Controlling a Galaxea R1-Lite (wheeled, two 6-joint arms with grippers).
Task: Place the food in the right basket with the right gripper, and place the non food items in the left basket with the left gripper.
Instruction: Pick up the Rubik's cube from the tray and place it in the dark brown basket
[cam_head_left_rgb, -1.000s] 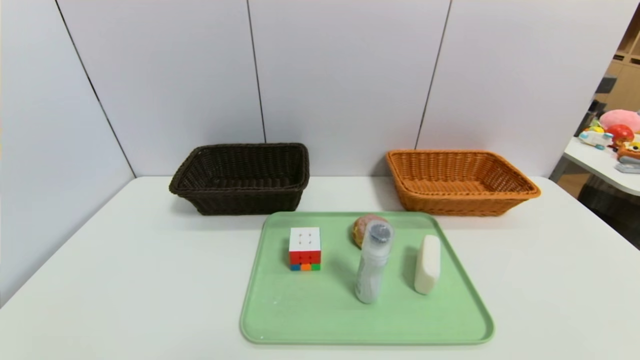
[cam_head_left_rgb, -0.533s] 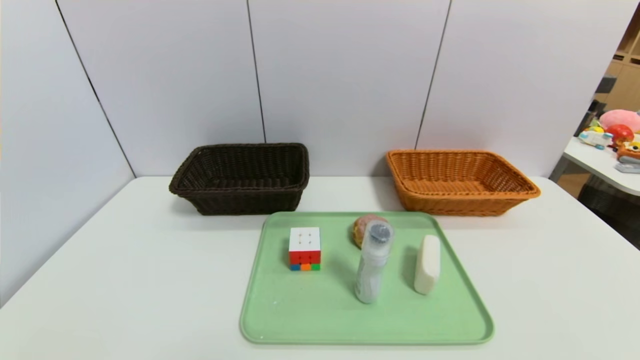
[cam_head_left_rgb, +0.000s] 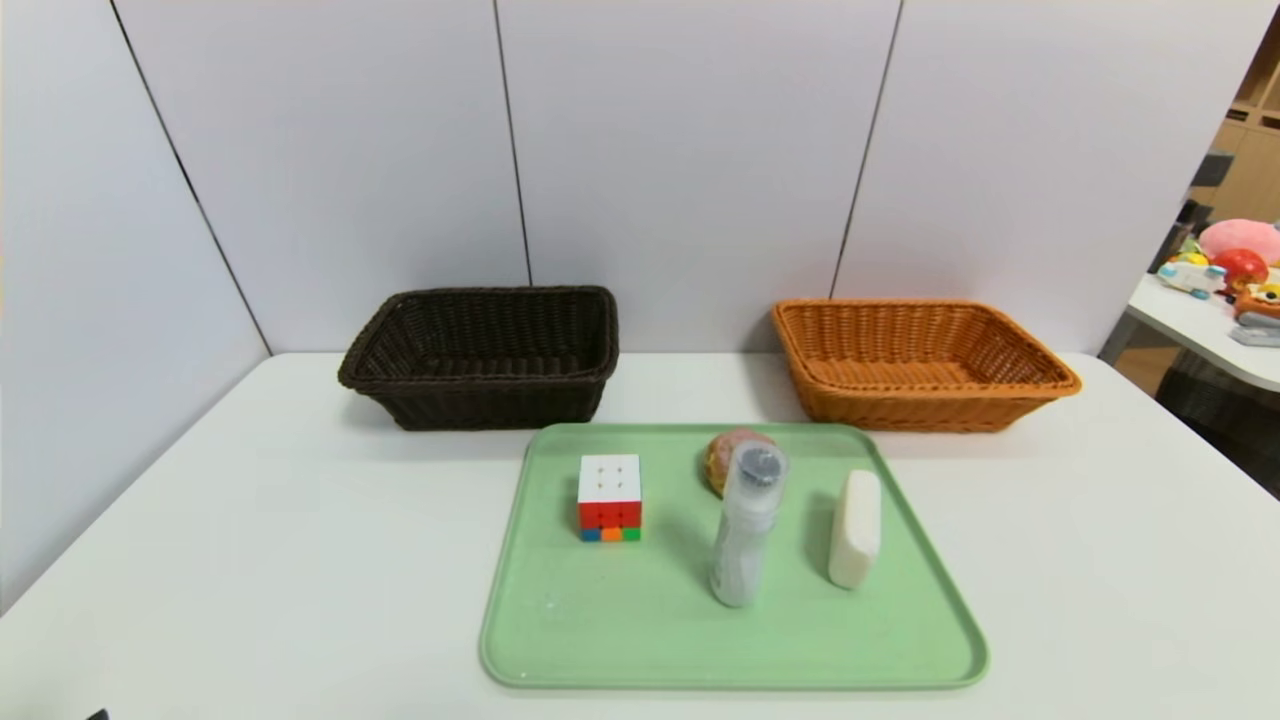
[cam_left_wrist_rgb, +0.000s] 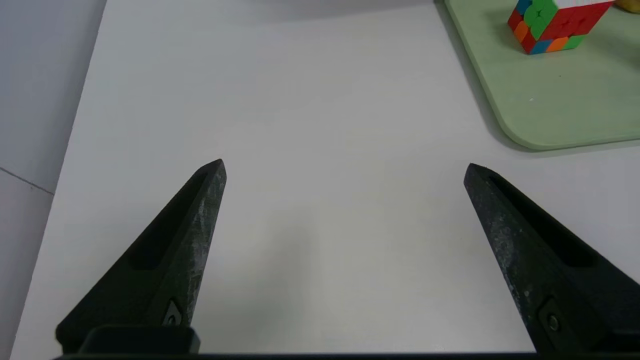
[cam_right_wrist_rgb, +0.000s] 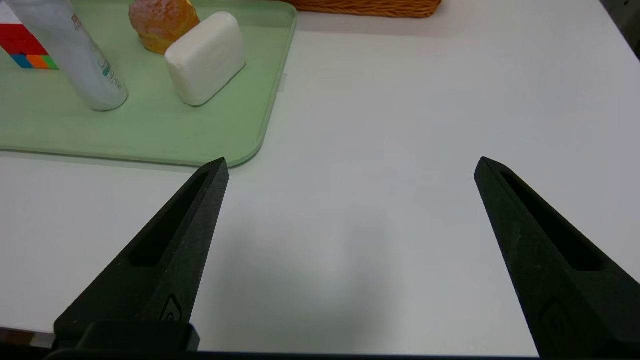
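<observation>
Both my left gripper and right gripper gape empty over bare table — flanking the tray, one beside each half.

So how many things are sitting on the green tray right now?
4. The puzzle cube is on the tray's left part, the bun at the back middle, the upright white bottle just in front of it, and the white block on the right.

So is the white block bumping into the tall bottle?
Apart. The head view shows a strip of bare green tray between the white block and the bottle; the right wrist view shows it too.
</observation>
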